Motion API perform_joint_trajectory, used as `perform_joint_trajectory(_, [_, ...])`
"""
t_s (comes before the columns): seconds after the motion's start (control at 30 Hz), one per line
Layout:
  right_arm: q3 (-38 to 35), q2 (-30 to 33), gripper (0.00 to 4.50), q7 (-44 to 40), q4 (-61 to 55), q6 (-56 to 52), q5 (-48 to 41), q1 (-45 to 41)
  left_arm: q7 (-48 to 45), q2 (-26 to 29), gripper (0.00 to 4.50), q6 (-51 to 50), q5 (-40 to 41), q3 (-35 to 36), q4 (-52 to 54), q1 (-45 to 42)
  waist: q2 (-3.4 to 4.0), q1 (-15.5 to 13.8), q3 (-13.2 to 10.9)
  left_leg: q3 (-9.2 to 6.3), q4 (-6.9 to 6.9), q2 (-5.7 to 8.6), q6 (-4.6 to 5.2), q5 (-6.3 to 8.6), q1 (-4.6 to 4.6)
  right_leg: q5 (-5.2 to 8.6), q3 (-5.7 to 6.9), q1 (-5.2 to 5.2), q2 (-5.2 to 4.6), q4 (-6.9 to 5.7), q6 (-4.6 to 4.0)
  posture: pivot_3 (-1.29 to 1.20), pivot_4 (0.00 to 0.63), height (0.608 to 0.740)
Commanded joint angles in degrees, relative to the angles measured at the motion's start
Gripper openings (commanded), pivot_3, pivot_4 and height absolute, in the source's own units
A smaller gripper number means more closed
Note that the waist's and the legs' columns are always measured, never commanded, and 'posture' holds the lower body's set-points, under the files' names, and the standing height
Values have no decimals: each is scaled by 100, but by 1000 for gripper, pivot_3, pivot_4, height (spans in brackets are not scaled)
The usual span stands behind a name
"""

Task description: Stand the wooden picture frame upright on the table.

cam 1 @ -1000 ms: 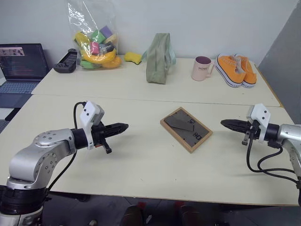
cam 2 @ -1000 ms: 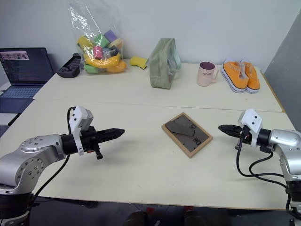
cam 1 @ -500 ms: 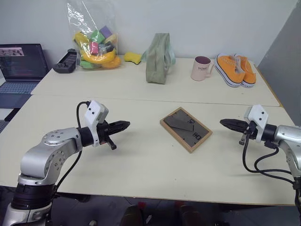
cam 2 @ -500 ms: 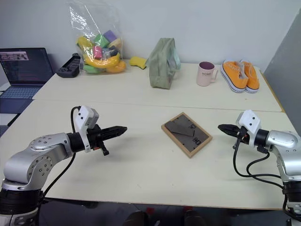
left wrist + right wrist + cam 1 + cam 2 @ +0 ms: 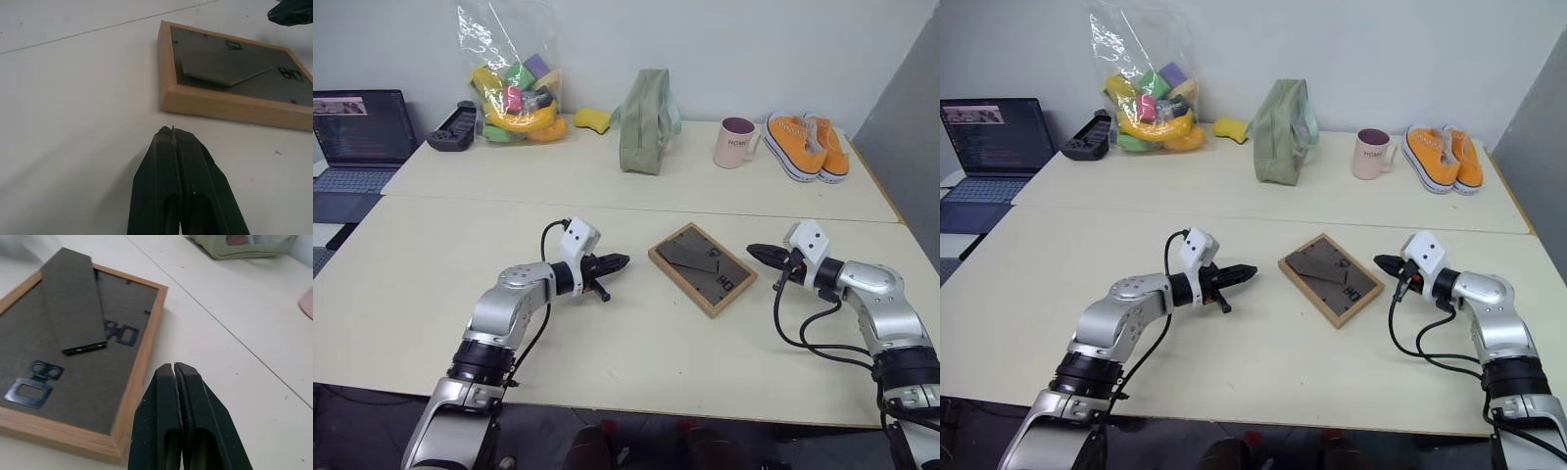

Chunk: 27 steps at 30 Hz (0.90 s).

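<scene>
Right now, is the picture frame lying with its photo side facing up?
No: the wooden picture frame lies flat on the table with its dark grey backing and stand facing up.

The table is a pale cream top made of two joined parts with a seam between them. On the near part the wooden picture frame lies flat, its dark back facing up. On the far part stand a plastic bag of toys, a yellow sponge, a green bag, a pink mug and orange shoes. A black controller lies at the far left
</scene>
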<state>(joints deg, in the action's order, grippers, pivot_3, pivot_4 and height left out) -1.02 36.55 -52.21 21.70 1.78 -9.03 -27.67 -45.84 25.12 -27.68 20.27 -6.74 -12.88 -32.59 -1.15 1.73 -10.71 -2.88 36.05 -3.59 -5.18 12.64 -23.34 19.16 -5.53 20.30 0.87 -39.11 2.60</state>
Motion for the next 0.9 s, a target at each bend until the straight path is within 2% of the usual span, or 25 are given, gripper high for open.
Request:
perform_joint_trajectory(0.03, [-7,-80,77,134,437,382,157,-121,-181,-337,17,464,-253,-210,-477,-381,0,1,0,0,0,0,0,0,-1,0,0,0,0,1,0,0,150,740])
perform_joint_trajectory(0.27, [148,-223,77,309,1638,960,520,-250,-442,-772,17,820,-490,-269,-1248,-913,0,10,0,0,2,1,0,-1,0,0,-1,-1,0,-3,0,0,150,740])
perform_joint_trajectory(0.4, [205,-376,77,340,1680,1076,533,-146,-479,-951,17,1124,-685,-280,-1784,-1118,2,24,2,1,4,1,0,-1,11,-1,-3,-12,0,-3,2,0,150,740])
perform_joint_trajectory(0.6, [262,-529,77,323,619,741,388,406,-494,-1198,17,1417,-838,-209,-2380,-1403,3,13,3,-1,4,2,1,-2,22,-1,-2,-20,1,-13,3,0,150,740])
perform_joint_trajectory(0.7, [256,-545,77,312,-240,359,233,806,-528,-1258,17,1523,-891,-173,-2536,-1489,3,10,3,0,3,3,1,-2,22,-1,-2,-21,1,-13,3,0,150,740])
perform_joint_trajectory(0.83, [256,-576,77,390,-1928,-407,-131,1567,-575,-1248,17,1678,-955,-73,-2829,-1683,4,5,3,-5,-1,2,1,-2,17,-1,-1,-15,3,-12,3,0,150,740])
perform_joint_trajectory(0.9, [286,-577,77,457,-2337,-633,-129,1771,-593,-1238,17,1747,-980,-45,-2948,-1742,4,5,3,-5,0,3,1,-2,7,-1,-1,-9,3,-13,3,0,150,740])
